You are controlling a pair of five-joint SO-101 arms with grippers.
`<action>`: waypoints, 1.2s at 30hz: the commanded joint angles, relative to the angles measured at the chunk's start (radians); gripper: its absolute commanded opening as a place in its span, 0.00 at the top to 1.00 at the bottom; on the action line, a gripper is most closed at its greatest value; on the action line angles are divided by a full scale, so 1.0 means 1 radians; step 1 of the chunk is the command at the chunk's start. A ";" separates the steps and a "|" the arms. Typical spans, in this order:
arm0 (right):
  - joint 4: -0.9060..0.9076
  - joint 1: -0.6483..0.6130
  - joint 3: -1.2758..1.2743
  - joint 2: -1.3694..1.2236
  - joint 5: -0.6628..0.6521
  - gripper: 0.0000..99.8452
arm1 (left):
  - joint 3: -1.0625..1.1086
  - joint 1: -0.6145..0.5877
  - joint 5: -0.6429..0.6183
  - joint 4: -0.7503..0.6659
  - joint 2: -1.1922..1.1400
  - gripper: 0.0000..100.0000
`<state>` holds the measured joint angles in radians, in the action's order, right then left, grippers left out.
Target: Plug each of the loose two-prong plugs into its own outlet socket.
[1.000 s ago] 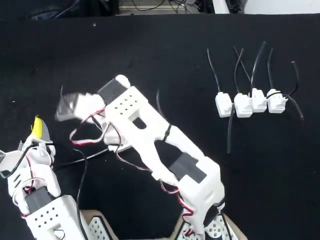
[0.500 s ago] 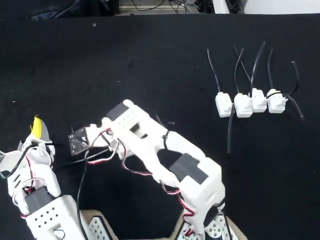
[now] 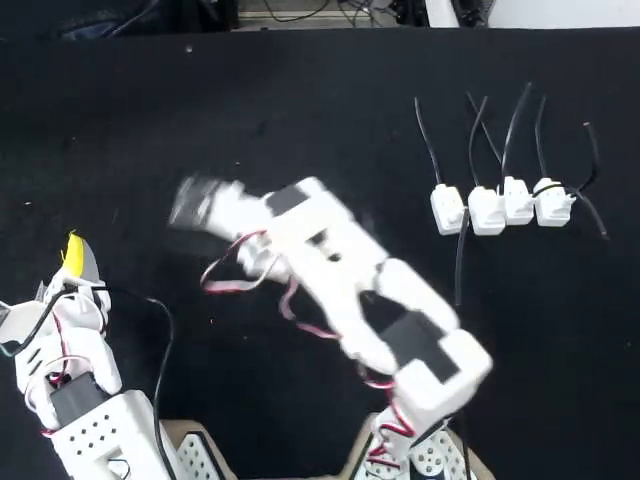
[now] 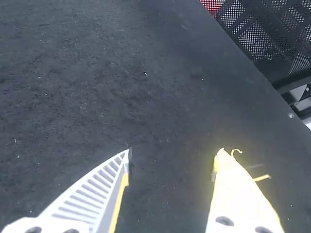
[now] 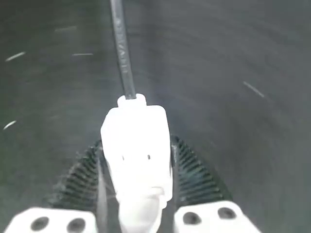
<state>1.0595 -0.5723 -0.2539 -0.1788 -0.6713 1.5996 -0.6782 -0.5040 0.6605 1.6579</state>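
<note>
Jaws of the right gripper [image 5: 137,144] are clamped on a white plug [image 5: 136,128], whose black cord [image 5: 121,48] runs straight out from its far end. Seen from above, this gripper [image 3: 195,205] is well to the left of the row of four white corded blocks [image 3: 500,205] on the black table [image 3: 330,90]. Farther from the row, at the near left, the left gripper [image 4: 174,154] is spread wide and holds nothing.
</note>
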 commanded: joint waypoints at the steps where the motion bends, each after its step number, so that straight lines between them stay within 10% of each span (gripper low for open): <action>1: 0.086 0.284 0.038 0.202 0.477 0.99 | -0.051 0.019 -0.009 -0.018 0.005 0.72; 12: 0.356 0.540 0.355 0.038 0.606 0.99 | -0.047 0.044 -0.008 -0.011 0.005 0.72; 36: 0.519 0.684 0.957 -0.696 0.717 0.99 | -0.053 0.044 -0.008 -0.009 0.005 0.72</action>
<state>1.5489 0.0967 0.6160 -0.8539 0.0299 1.5996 -0.6460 -0.5040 0.6605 1.6579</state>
